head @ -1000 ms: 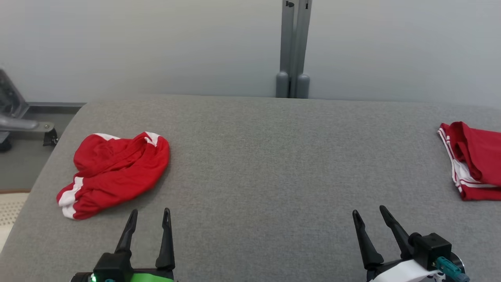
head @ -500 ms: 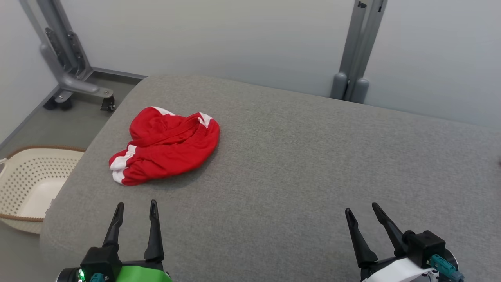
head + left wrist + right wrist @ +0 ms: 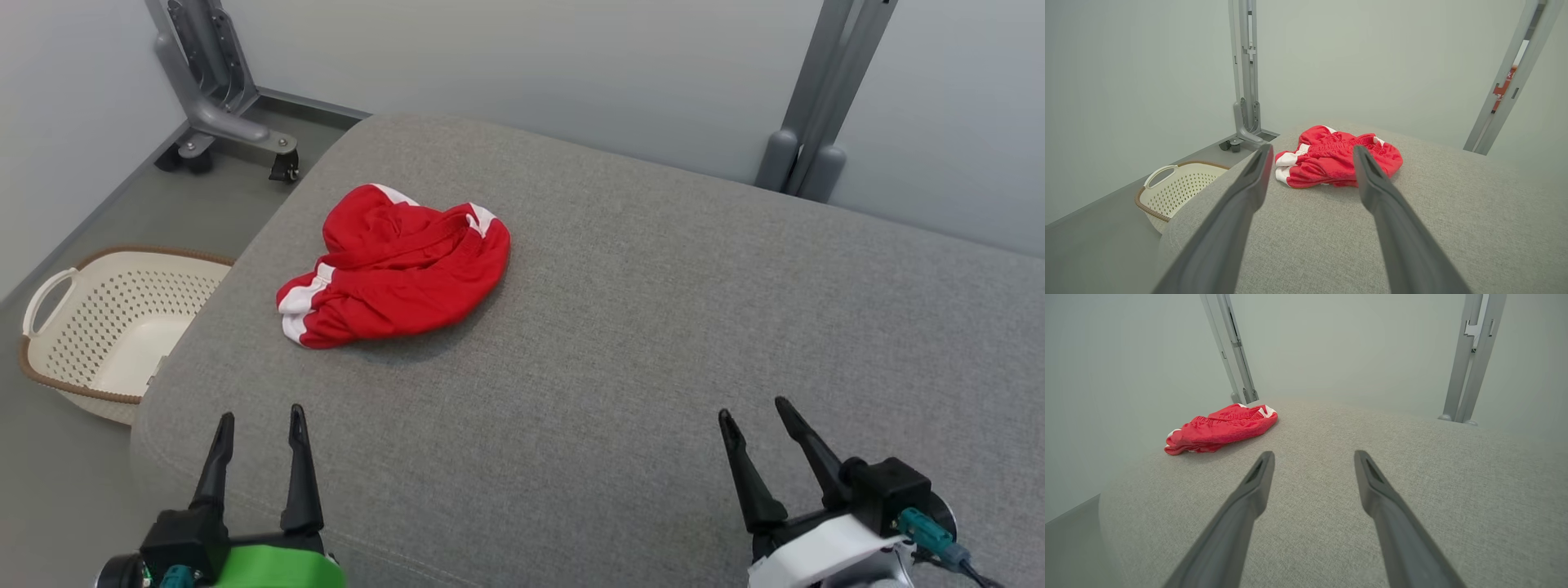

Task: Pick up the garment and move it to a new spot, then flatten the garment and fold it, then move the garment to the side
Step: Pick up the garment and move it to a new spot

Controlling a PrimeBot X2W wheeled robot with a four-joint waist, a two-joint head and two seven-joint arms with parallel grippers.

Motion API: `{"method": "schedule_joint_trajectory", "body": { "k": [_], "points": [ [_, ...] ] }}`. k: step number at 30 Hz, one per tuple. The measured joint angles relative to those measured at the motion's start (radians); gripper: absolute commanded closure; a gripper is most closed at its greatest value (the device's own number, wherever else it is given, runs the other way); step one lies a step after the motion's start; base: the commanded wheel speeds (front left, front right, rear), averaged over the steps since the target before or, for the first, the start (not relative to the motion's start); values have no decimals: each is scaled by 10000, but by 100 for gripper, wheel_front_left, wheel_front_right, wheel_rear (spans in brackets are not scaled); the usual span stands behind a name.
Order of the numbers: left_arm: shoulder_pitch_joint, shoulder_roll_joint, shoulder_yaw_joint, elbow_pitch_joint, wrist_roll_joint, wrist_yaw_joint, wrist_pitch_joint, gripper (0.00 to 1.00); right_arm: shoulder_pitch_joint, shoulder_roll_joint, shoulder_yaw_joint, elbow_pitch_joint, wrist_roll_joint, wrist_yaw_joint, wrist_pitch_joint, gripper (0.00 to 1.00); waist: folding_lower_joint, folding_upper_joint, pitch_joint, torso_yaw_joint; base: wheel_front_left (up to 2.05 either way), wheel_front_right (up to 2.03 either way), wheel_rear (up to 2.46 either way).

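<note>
A pale holed basket (image 3: pixel 122 302) stands on the floor at about 9 o'clock from the garment (image 3: pixel 400 269), just off the left edge of the grey padded table (image 3: pixel 653 327). The garment, red with white trim, lies crumpled in a heap on the table's far left part. It has not been picked up or spread out, so the first step looks not yet begun.

The left gripper (image 3: pixel 261 413) hovers low over the near edge with its fingers spread and nothing between them. The garment is at about 1 o'clock from it, which makes this arm the likely one to reach. The right gripper (image 3: pixel 753 408) is also spread wide and empty, well apart from the cloth, which lies at its 10 o'clock.

The head view gives the layout from above. The left wrist view frames the heap between the fingers and shows its gathered waistband. The right wrist view shows how low and flat the heap sits.
</note>
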Motion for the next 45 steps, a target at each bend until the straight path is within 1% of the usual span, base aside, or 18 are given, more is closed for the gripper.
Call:
{"method": "schedule_joint_trajectory", "body": {
  "k": [4,8,11,14,16,18,20,23,25,26,27,30,33,36,40,42,43,45],
  "points": [
    [-374,2,127,-255,-244,82,0,0,-397,-276,-56,-86,-111,0,0,0,0,0,451,-38,0,0,0],
    [-1234,4,326,-332,-431,73,0,0,-834,-667,-113,-173,-314,0,0,0,0,0,1160,-149,0,0,0],
    [-2040,2,407,-67,-449,-190,0,0,-1124,-913,-163,-245,-462,0,0,0,1,0,1732,-243,0,0,0],
    [-3275,48,614,399,-284,-518,-4,0,-1420,-1187,-213,-288,-527,0,0,0,1,1,2321,-333,0,0,0],
    [-4273,293,617,1331,-362,-805,6,0,-1644,-1325,-171,-311,-566,0,-2,0,1,0,2735,-398,0,0,0],
    [-5136,640,625,2362,-562,-968,602,0,-1867,-1406,-125,-301,-573,0,0,0,1,1,3085,-468,0,0,0],
    [-6229,1074,617,3384,-798,-1093,1551,0,-2113,-1486,-107,-301,-573,0,0,0,2,0,3433,-563,0,0,0],
    [-7708,1490,502,4736,-1404,-1246,2964,0,-2354,-1636,-159,-320,-575,0,-2,0,2,1,3859,-731,0,0,0],
    [-8526,1647,391,5538,-1925,-1264,3779,0,-2430,-1687,-213,-334,-623,0,0,0,2,0,4096,-857,0,0,0],
    [-8903,1691,318,5925,-2295,-1289,4242,0,-2438,-1693,-236,-357,-637,0,0,0,2,1,4212,-931,0,0,0],
    [-9214,1664,217,6184,-2947,-1290,4675,0,-2438,-1697,-251,-364,-665,0,0,0,2,0,4323,-1012,0,0,0],
    [-9813,1649,-174,6679,-4449,-1321,5781,0,-2448,-1730,-330,-428,-694,0,-2,0,2,1,4606,-1239,0,0,0],
    [-10042,2004,-543,7181,-5047,-1323,6213,0,-2505,-1766,-439,-573,-717,0,-6,0,2,0,4895,-1423,0,0,0],
    [-10084,2353,-1020,7812,-5045,-1323,6195,0,-2566,-1770,-514,-717,-813,4,-33,0,2,0,5159,-1593,0,0,0],
    [-10153,2368,-1407,8420,-5474,-1321,6105,0,-2684,-1795,-723,-848,-897,6,-35,0,1,0,5447,-1801,0,0,0],
    [-10208,2468,-1622,8565,-5586,-1321,6057,0,-2741,-1793,-757,-882,-970,6,-35,0,1,0,5530,-1888,0,0,0],
    [-10207,2592,-2056,8481,-5657,-1319,5843,100,-2801,-1753,-777,-890,-999,6,-35,0,0,1,5567,-1982,0,0,0],
    [-10129,2777,-2456,8199,-5687,-1319,5149,100,-2825,-1678,-792,-865,-1057,4,-35,0,1,0,5528,-2045,0,0,0]
  ]
}}
